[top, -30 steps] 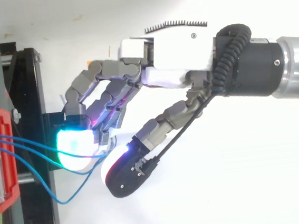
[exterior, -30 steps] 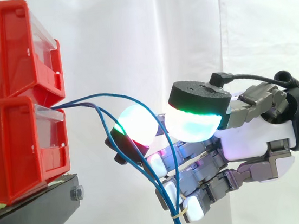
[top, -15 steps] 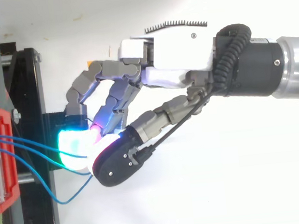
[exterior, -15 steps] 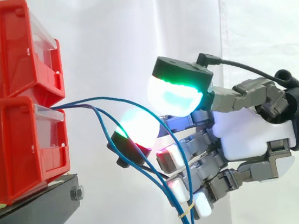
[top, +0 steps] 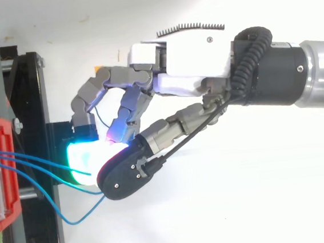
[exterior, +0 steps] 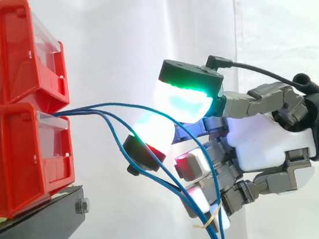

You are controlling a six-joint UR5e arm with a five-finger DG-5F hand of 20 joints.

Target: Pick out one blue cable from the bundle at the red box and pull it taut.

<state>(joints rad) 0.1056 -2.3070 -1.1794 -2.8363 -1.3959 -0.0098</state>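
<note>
Although the hand (exterior: 267, 141) held its thumb (exterior: 187, 95) against a glowing fingertip (exterior: 152, 133), with one blue cable (exterior: 111, 104) seemingly pinched between them, we judged only the picking done; the pull was yet to come. That cable left the front edge of the lower red box (exterior: 19, 160) in a gentle arc, thin and slack, while the rest of the bundle (exterior: 219, 228) drooped beyond the edge of the black stand (exterior: 39, 227).

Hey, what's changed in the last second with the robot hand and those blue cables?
The robot hand swung its thumb toward the red box and closed it onto the glowing finger pad, apparently pinching the blue cables between them. The cables' hanging part shifted toward the arm. The red box and the wrist stayed put.
</note>
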